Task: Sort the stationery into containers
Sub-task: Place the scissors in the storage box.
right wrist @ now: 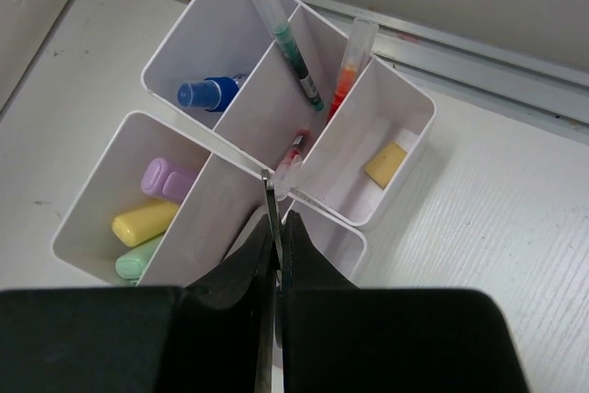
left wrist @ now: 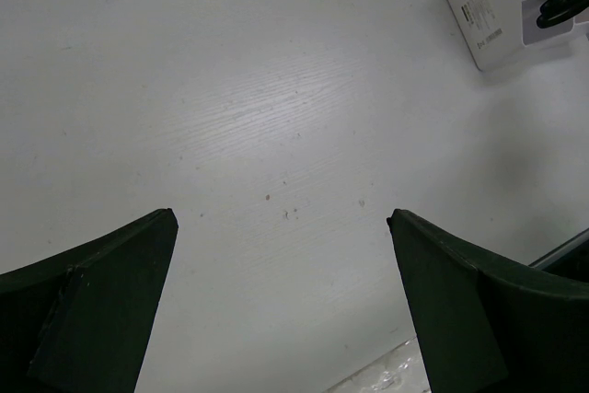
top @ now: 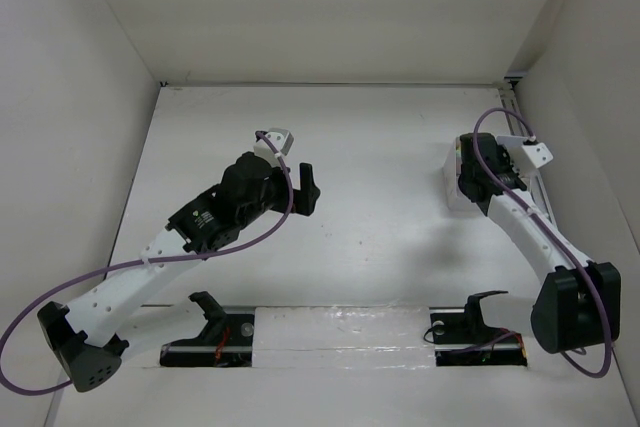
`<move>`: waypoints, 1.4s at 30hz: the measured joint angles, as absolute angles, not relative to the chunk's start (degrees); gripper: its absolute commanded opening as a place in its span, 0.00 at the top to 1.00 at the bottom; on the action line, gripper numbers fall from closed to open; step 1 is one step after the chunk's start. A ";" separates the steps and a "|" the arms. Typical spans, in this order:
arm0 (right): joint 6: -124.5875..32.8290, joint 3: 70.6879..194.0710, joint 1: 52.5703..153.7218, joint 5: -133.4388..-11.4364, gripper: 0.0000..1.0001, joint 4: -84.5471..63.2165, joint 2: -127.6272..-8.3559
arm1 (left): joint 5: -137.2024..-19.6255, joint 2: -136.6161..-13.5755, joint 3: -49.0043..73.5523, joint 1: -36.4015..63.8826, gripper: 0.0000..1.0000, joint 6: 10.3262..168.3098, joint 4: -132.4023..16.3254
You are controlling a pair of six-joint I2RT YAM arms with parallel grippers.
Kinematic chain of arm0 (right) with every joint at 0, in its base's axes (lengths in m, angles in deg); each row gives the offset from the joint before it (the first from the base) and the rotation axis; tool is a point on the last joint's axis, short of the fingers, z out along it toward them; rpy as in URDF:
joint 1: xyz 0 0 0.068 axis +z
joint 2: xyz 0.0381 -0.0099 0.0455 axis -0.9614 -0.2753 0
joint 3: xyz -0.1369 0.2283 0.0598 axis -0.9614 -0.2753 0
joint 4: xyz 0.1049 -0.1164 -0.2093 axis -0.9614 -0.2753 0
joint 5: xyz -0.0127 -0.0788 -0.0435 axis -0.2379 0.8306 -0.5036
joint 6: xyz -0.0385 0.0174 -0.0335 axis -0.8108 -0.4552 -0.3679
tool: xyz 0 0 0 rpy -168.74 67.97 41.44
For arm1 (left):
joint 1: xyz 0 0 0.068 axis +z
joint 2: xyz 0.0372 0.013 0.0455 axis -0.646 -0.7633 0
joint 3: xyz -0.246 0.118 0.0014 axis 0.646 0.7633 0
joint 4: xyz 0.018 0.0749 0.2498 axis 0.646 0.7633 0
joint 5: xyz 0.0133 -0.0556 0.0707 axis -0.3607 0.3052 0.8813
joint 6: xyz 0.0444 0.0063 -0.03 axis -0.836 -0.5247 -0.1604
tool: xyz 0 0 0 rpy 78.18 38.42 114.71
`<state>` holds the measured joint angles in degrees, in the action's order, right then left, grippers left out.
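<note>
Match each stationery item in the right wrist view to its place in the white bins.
Items:
1. blue-capped bottle
2. yellow marker
3. small eraser
4. green pen

Places in the white bins:
A. between a purple marker and a green marker
B. on the floor of the right-hand compartment
C. leaning against a divider wall
D. lying in the upper-left compartment

Pairs: 1-D, 2-A, 3-B, 4-C

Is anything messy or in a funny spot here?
Nothing is spilled. The green pen and orange pen lean tilted against the walls of the white bins, poking above the rims. The right pincer is pinched on a thin metal blade, not yet in a bin.
</note>
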<state>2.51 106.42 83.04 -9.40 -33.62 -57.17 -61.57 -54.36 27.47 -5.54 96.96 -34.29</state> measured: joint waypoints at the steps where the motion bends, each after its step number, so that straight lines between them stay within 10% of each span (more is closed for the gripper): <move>1: 2.48 106.39 83.04 -9.53 1.00 -33.60 -57.17 | -61.57 -54.36 27.47 -5.54 0.00 96.94 -34.31; 30: 3.42 105.32 83.04 -10.76 0.99 -32.86 -59.14 | -61.57 -54.36 27.76 -5.54 0.00 96.76 -34.35; 32: 3.88 105.32 83.04 -10.76 0.94 -33.07 -59.49 | -61.57 -54.36 27.76 -5.54 0.00 96.74 -34.35; 35: 4.58 105.32 83.04 -10.69 0.59 -33.21 -59.57 | -61.60 -54.30 27.76 -5.54 0.00 96.72 -34.37; 42: 4.95 105.32 83.04 -10.54 0.29 -33.21 -59.71 | -61.84 -54.23 27.76 -5.54 0.00 96.28 -34.37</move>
<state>4.95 105.32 83.04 -10.54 -33.21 -59.71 -61.84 -54.23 27.76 -5.54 96.28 -34.37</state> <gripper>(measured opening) 0.673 0.997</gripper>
